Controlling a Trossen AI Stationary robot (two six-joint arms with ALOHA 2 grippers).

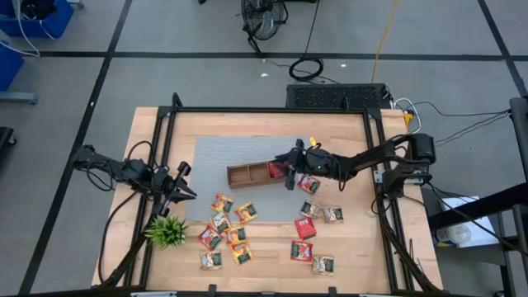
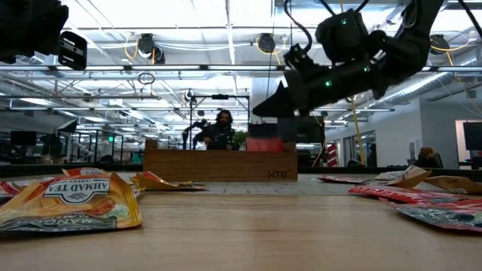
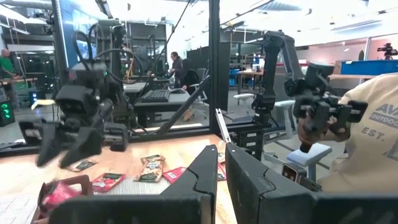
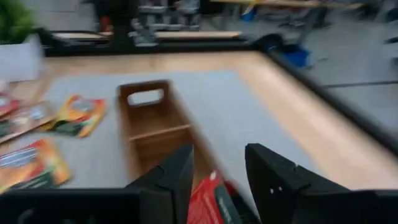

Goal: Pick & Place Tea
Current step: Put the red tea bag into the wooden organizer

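Many flat, glossy square tea sachets lie scattered on the wooden counter. Beyond them, right pincer, fingers parted, hangs over the brown wooden tray; its wrist view shows a red sachet in the end compartment. Left pincer waits narrow near the plant.

High view looks straight down, low view skims the tabletop — both share the wooden tray.
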